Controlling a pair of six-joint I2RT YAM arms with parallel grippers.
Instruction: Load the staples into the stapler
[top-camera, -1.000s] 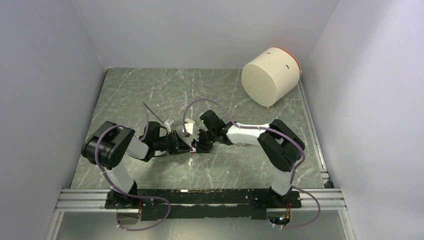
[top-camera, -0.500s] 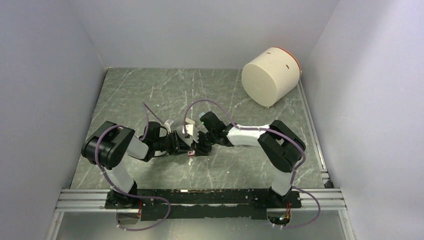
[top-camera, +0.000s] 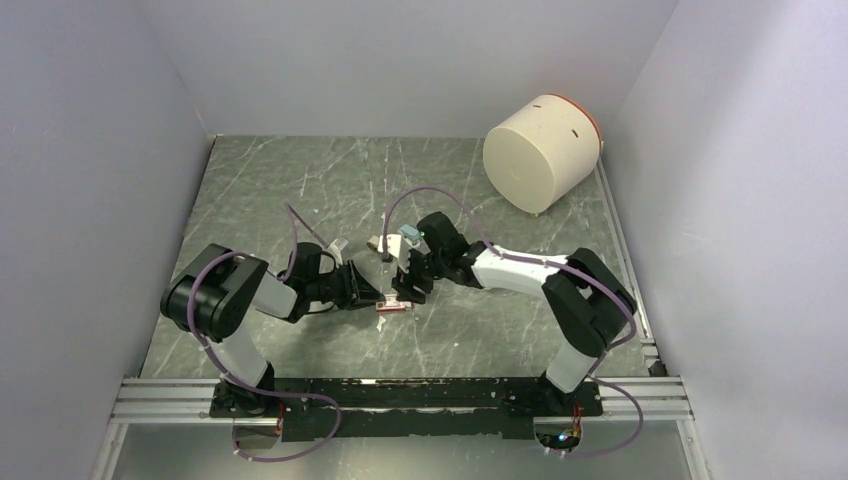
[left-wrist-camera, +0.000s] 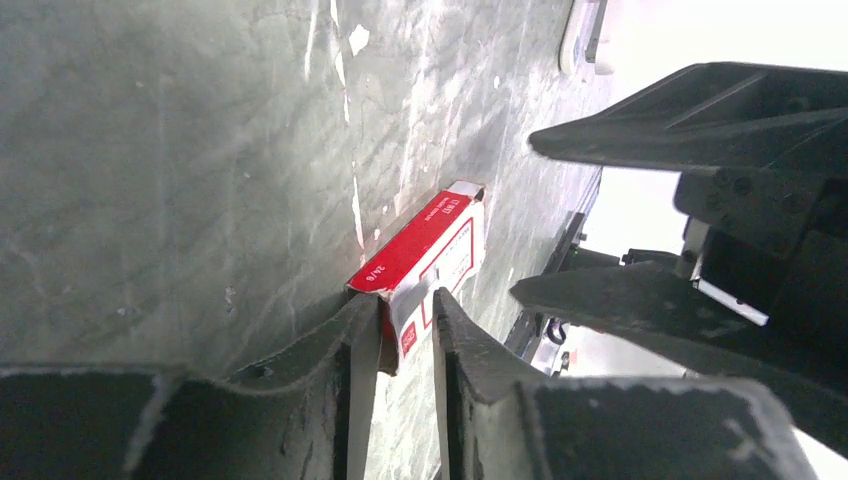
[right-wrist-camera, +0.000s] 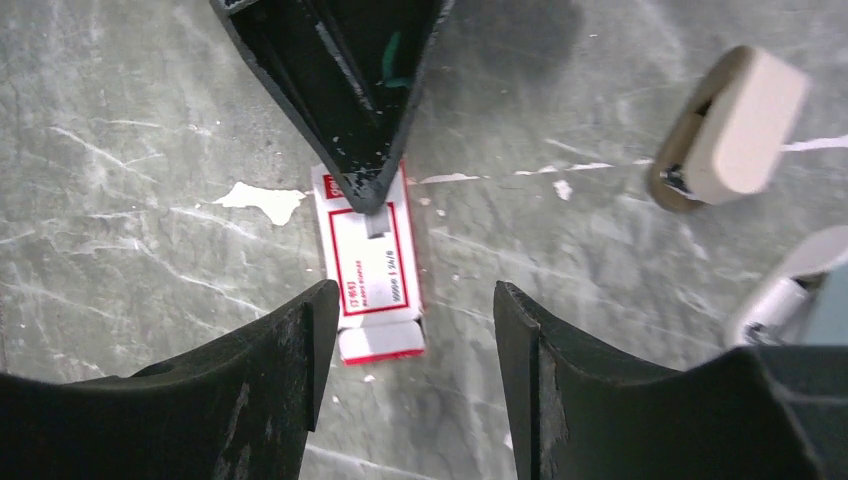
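Red-and-white box (right-wrist-camera: 369, 262): lies flat on the grey marbled surface (right-wrist-camera: 120, 180) between the two arms; the left fingers (left-wrist-camera: 352, 352) are part open around one end of it, at the flap.
Staples: not seen on their own; I judge they sit inside the box, so none has reached the stapler yet.
Right fingers (right-wrist-camera: 300, 345): spread wide apart and empty, hovering above the surface, with the free end of the box showing between them, untouched.
Risk, box slips: the left fingers have no firm grip on it yet; a pull by the right fingers may tear the flap or drag the box out of the left fingers.
Risk, spill: if the box opens while tilted, the strips may slide out and break apart on the surface, and thin strips lying flat would be hard to pick up.
Risk, collision: both sets of fingers work just beside each other over one small box; a closing move off line may hit the left tip rather than the cardboard.
Stapler (right-wrist-camera: 727, 124): the cream piece with a metal end near the box looks like it, though I cannot tell whether it stands open.
Cream drum (top-camera: 541, 153): on its side at the far right corner, well apart, no hindrance.
In the way: the left fingers cover part of the box, leaving little cardboard to take hold of.
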